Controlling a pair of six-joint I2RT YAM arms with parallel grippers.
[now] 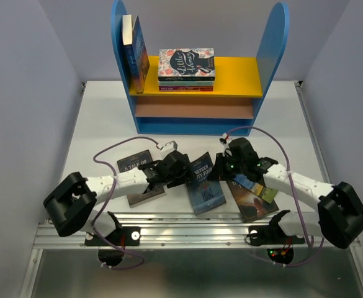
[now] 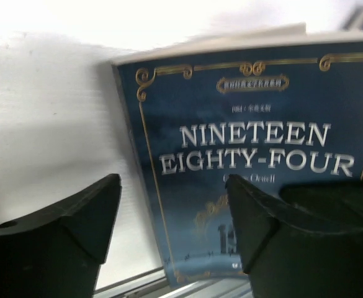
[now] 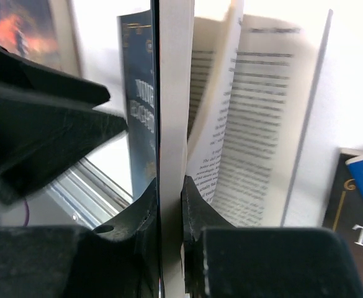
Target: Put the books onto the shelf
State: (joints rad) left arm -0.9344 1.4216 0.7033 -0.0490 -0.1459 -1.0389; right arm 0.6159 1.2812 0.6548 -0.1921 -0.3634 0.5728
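Observation:
A dark blue book titled Nineteen Eighty-Four stands tilted on the table's middle. My right gripper is shut on its cover and part of its pages, while the other pages fan out loose to the right. In the top view this right gripper sits at the book's upper right edge. My left gripper is open, facing the cover, its right finger over the cover's lower part. From above, the left gripper is at the book's left edge. The shelf stands at the back.
A Tale of Two Cities book lies under my left arm. Another book lies under my right arm. Two books stand at the left of the yellow board; a flat stack with a floral cover lies in its middle. A metal rail runs along the near edge.

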